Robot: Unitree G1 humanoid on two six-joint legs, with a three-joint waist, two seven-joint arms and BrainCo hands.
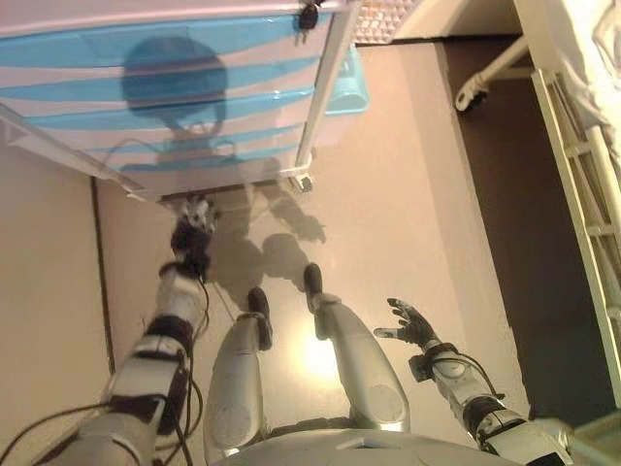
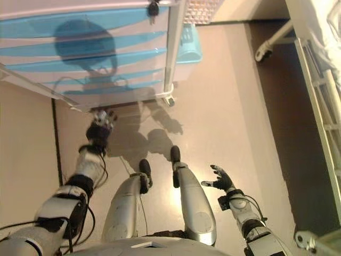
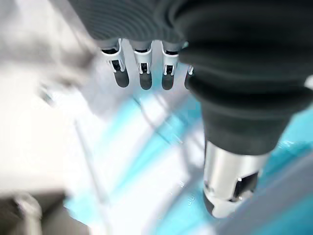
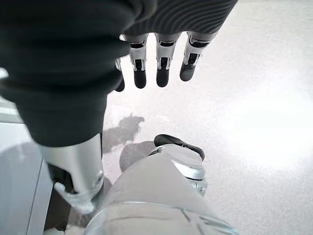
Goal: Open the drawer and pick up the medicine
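A white drawer cabinet with several translucent blue drawer fronts stands ahead of me, all drawers closed. My left hand reaches out low toward the cabinet's bottom edge, close to the lowest drawer. In the left wrist view its fingers are straight and hold nothing, with the blue drawer fronts just past them. My right hand hangs open at my right side above the floor, fingers straight and empty. No medicine is in view.
A blue bin sits behind the cabinet on its right. A caster shows at the cabinet's front corner. A white bed frame runs along the right, with a dark floor strip beside it. A small dark object hangs on the cabinet's front, at its upper right.
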